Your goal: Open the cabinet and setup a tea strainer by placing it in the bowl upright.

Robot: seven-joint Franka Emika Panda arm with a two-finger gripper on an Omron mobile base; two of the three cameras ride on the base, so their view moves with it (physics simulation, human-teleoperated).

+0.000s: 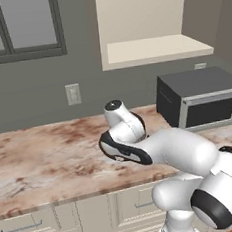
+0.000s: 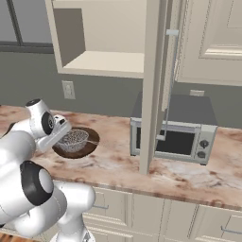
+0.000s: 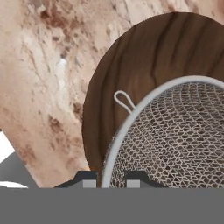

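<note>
Tea strainer in the wooden bowl, jaws at its rim.
The tea strainer (image 3: 175, 140) sits upright inside the bowl (image 3: 131, 65) on the marble tabletop (image 2: 198, 175); the jaws stand on both sides of its rim, grasping it. The cabinet (image 2: 153, 85) is open, above the microwave (image 2: 175, 137).

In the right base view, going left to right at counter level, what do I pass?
Tool → tea strainer sitting in the bowl → edge of the open cabinet door → microwave.
</note>
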